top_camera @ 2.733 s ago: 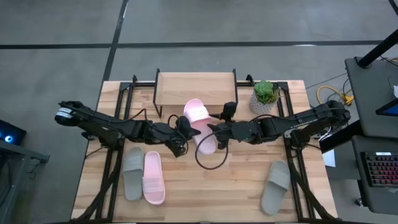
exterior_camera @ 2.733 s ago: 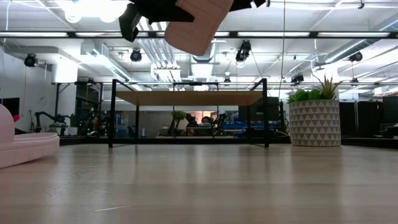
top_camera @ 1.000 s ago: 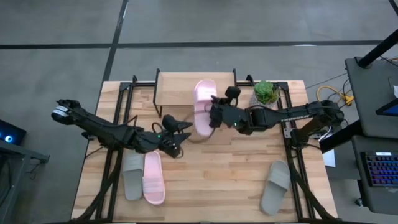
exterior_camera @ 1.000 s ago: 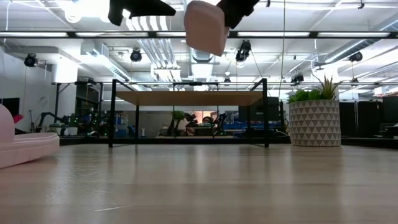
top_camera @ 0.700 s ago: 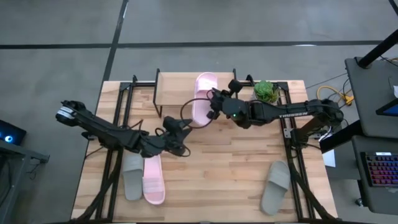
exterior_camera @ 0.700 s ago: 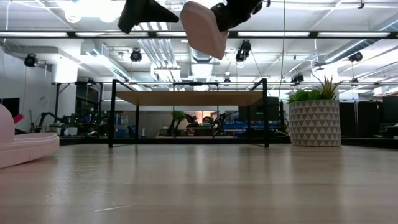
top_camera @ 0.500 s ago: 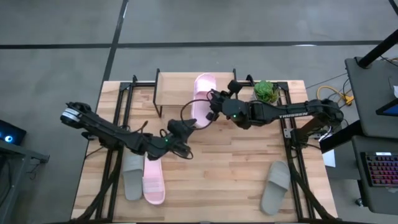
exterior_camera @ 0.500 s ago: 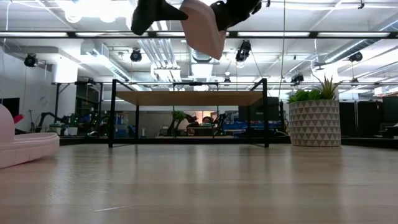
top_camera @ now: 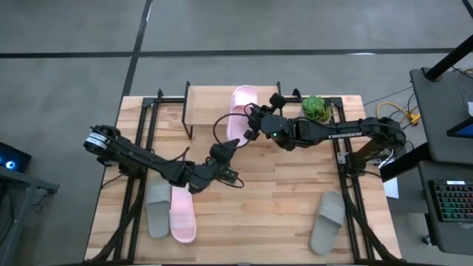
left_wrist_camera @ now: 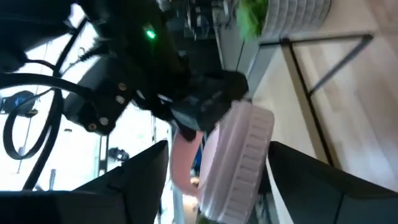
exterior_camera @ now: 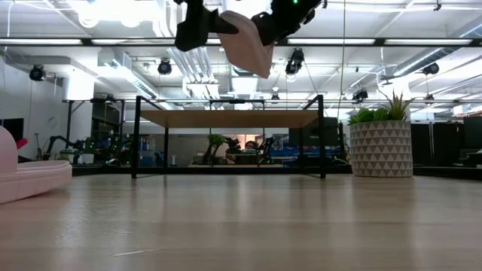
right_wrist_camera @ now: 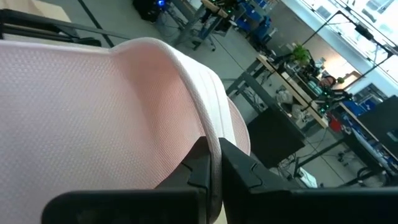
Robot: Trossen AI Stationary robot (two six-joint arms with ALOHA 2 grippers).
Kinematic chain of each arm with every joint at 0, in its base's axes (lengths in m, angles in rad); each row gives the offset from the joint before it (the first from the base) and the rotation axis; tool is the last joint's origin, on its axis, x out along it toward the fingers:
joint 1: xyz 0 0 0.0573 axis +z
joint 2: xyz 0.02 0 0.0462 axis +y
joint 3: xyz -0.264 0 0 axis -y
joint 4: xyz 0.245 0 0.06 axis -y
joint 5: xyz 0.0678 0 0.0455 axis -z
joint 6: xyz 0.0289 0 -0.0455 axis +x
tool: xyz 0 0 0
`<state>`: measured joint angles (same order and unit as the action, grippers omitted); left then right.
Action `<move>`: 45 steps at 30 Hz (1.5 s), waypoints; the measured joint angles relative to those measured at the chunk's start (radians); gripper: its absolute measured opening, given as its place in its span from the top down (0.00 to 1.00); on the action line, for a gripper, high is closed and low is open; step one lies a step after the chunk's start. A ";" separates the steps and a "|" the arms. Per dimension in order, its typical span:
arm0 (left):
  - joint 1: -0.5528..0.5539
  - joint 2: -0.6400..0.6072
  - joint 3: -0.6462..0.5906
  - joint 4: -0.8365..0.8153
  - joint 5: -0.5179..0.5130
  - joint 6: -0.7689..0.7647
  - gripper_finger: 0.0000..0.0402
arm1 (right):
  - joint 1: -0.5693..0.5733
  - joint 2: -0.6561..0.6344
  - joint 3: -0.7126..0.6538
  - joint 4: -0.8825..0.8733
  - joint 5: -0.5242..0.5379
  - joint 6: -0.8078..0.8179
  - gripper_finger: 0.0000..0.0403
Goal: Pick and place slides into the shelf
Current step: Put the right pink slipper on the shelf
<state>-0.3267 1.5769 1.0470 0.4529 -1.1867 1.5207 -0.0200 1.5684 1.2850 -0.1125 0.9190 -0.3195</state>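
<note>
A light pink slide [top_camera: 240, 111] hangs in the air with its far end over the shelf [top_camera: 211, 107], and my right gripper [top_camera: 255, 124] is shut on it. In the low view this slide [exterior_camera: 245, 38] is well above the shelf's wooden top [exterior_camera: 230, 118]. My left gripper [top_camera: 224, 152] is raised just to the near left of the slide. It is open and points level at the ribbed sole [left_wrist_camera: 239, 155], touching nothing. Another pink slide [top_camera: 182, 210] and a grey slide [top_camera: 157, 205] lie side by side near the table's front left. A second grey slide [top_camera: 327, 220] lies at the front right. My right gripper pinches the edge of the pink slide's wide strap [right_wrist_camera: 211, 140] between its two fingers, one on the strap's inner side and one on its outer side. It comes at the slide from the table's right. The slide is lifted clear and tilted.
A potted plant [top_camera: 314, 112] in a patterned white pot [exterior_camera: 380, 147] stands just right of the shelf. The shelf's thin black legs [exterior_camera: 136, 135] stand on the far part of the table. A black cable loops between the two arms.
My right gripper has carried the pink slide a little toward the table's far edge, so its far end now reaches over the shelf. My left gripper has moved slightly toward the table's far edge, coming closer to the slide's near side.
</note>
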 joint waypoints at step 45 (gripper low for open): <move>0.046 -0.002 -0.024 -0.043 0.003 -0.067 0.89 | 0.009 -0.010 0.001 0.040 -0.014 -0.082 0.91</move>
<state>-0.2806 1.5750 1.0228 0.4100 -1.1835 1.4536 -0.0113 1.5581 1.2861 -0.0720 0.9051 -0.4017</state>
